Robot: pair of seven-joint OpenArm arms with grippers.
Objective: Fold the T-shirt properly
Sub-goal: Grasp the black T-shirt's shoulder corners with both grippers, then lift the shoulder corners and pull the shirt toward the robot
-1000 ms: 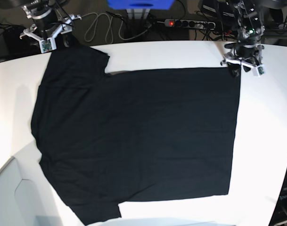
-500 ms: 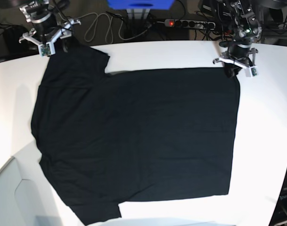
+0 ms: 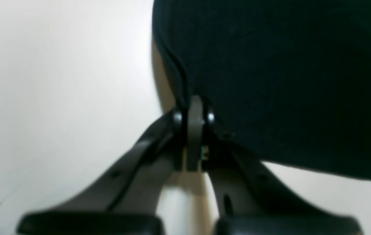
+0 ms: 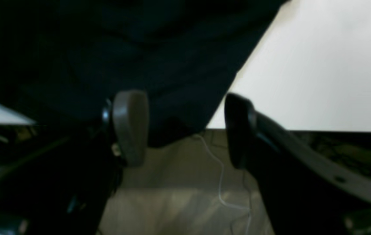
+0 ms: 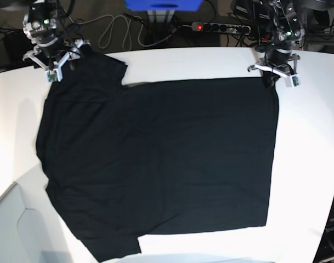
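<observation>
- T-shirt lies flat and plain side up on the white table, no fold made yet.
- My left gripper is pinching its far hem corner.
- Right gripper is spread wide over the sleeve, grabbing nothing.

The base view looks down from high above the whole table. Each wrist view sits close behind its end effector, facing one far shirt corner seen at the base view's upper left and upper right.
</observation>
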